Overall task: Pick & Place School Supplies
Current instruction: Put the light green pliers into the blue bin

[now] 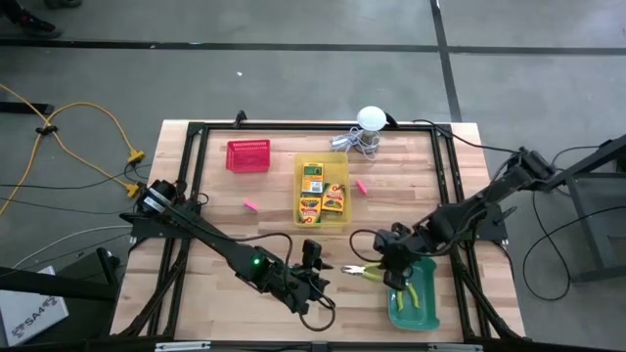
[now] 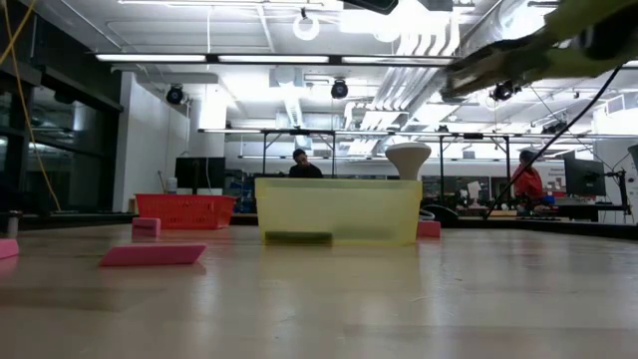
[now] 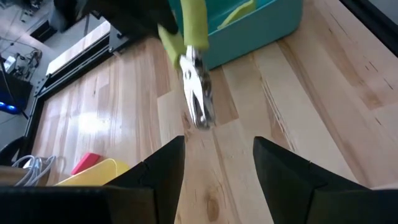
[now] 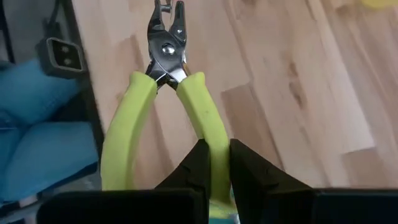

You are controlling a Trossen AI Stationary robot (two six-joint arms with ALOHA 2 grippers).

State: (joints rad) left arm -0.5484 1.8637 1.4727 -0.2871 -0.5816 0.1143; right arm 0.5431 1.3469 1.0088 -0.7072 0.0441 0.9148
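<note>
My right gripper point(image 1: 383, 266) is shut on a pair of yellow-green-handled pliers point(image 1: 360, 272) beside the green bin point(image 1: 427, 311), which holds a second yellow-green tool point(image 1: 411, 291). In the left wrist view the pliers' metal nose point(image 3: 199, 99) points toward my open left gripper point(image 3: 217, 162), which stands just short of it at the table's near edge point(image 1: 313, 259). Several crayon boxes point(image 1: 313, 178) lie in the yellow bin point(image 1: 341, 166). Pink erasers point(image 1: 251, 205) point(image 1: 362, 186) lie flat on the wood. My right gripper pinches one handle of the pliers point(image 4: 210, 137) between its two fingers point(image 4: 198, 163). The handle runs along the fingers and the nose point(image 4: 166, 28) points away from the wrist. The other handle point(image 4: 124, 137) sticks out free. The nose hangs well above the wood.
A red bin point(image 1: 247, 156) sits at the far left of the table, and a white ball with metal clutter point(image 1: 367, 127) at the far edge. A black frame point(image 1: 293, 127) rims the table. Bare wood lies between the yellow bin and the grippers. People show in the room beyond point(image 2: 525, 181).
</note>
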